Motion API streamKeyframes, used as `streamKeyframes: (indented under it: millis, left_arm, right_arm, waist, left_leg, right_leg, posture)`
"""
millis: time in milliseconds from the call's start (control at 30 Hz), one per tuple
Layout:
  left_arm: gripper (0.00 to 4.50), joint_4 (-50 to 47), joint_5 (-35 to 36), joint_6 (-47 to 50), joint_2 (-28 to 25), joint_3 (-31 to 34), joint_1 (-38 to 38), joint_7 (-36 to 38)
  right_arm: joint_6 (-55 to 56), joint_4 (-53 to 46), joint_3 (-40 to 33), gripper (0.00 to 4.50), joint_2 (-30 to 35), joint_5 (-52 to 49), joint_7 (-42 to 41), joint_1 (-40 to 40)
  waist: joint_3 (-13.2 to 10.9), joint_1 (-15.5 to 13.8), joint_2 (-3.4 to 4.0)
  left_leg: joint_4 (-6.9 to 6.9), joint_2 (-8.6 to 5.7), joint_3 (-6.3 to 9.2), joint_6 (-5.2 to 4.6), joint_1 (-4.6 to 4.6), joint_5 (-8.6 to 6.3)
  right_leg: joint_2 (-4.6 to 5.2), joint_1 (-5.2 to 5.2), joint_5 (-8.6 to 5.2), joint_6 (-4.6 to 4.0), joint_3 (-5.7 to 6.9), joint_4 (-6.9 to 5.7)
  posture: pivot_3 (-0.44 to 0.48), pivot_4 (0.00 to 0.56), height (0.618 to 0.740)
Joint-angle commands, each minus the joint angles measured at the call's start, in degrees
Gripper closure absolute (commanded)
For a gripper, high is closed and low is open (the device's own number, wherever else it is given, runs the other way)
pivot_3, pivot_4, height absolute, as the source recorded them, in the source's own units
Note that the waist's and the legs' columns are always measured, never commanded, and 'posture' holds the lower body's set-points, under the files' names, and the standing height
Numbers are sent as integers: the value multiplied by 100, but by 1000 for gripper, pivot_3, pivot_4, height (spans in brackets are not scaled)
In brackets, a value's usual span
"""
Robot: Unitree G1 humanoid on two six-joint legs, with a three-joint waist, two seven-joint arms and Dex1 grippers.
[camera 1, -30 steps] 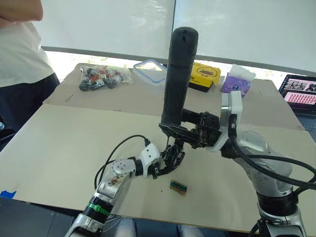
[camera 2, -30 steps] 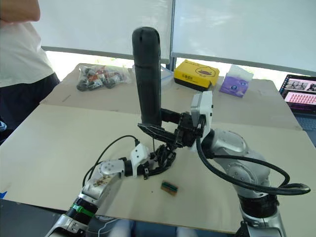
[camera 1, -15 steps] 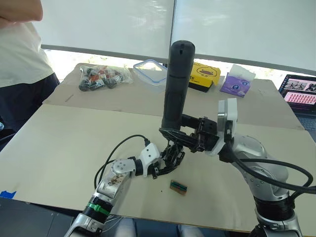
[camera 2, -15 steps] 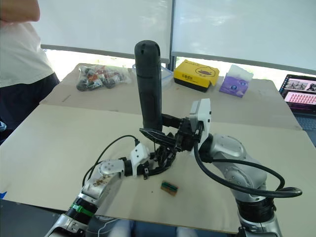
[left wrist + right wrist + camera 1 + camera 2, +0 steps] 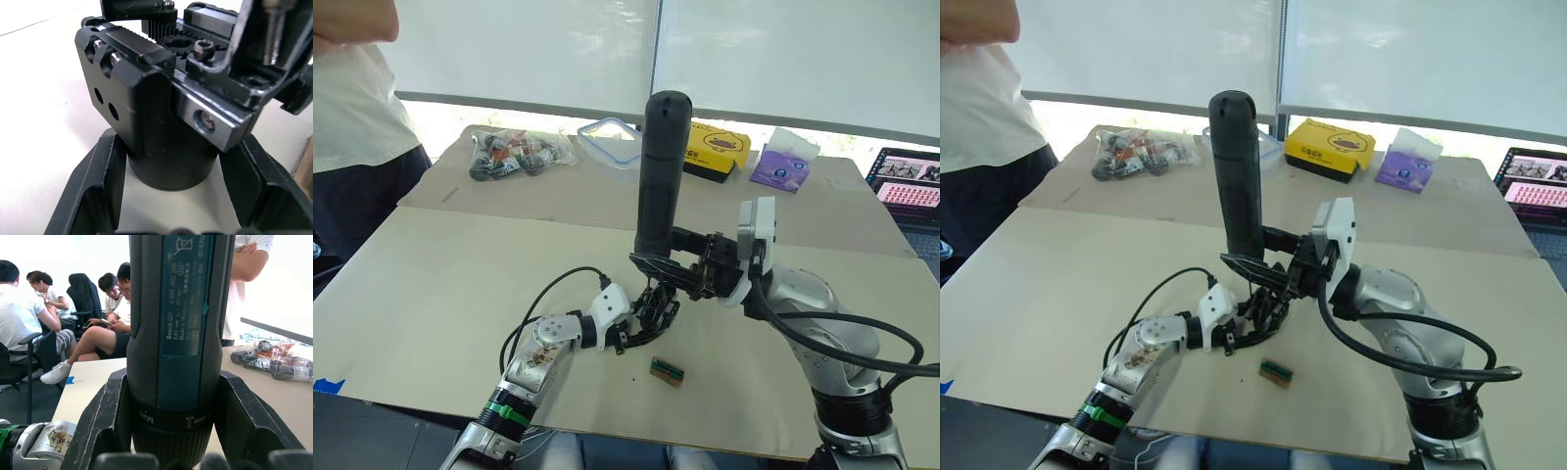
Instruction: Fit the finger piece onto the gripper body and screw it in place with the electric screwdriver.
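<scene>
The gripper body (image 5: 156, 117) stands on its round base near the front middle of the cardboard-covered table (image 5: 431, 284), and the left gripper (image 5: 641, 318) has its two black fingers (image 5: 98, 191) closed against either side of that base, as the left wrist view shows. On top of the body a toothed rack, several screw heads and a metal bracket are visible, but whether the finger piece is among those black parts cannot be told. Directly above it the electric screwdriver (image 5: 658, 171) is held upright, rounded end up, the right gripper (image 5: 680, 274) clamped on its lower barrel; the right wrist view shows both fingers (image 5: 105, 426) pressed to the teal-labelled casing. The driver's bit shows as a short thin line between the right gripper and the body in the head views. Just in front of the body, apart from it, lies a small green-and-brown block (image 5: 667, 371). Farther back on the table are a clear bag of parts (image 5: 514, 152), a transparent lidded container (image 5: 607, 137), a yellow box (image 5: 720, 149) and a purple tissue pack (image 5: 781, 159); a laptop (image 5: 909, 186) is cut off at the right edge. A person in a white shirt (image 5: 352, 108) stands at the table's far left, partly out of view.
</scene>
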State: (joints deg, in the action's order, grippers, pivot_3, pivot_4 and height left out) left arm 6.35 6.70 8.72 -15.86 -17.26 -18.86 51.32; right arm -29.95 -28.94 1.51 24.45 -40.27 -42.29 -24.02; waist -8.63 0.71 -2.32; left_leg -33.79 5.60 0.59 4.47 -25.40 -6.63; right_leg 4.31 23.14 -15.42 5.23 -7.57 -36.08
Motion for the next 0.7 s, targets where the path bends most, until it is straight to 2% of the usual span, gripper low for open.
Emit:
streamKeyframes:
  millis: [33, 700]
  left_arm:
    - [2210, 76, -71, 230, -26, -306, 143, 159]
    - [2210, 1, -69, 326, -21, -306, 162, 135]
  right_arm:
    - [256, -166, -122, 2576, -59, -37, -4, -56]
    - [169, -244, -64, 2576, -112, -7, 24, 45]
  waist:
    - [0, -1, 0]
    - [0, -1, 0]
  left_leg:
    - [0, 0, 0, 0, 0, 0]
    - [2, 0, 0, 1, -1, 0]
  right_leg:
    - [0, 0, 0, 0, 0, 0]
    - [0, 1, -1, 0, 1, 2]
  posture:
    - [0, 150, 740]
    - [0, 150, 740]
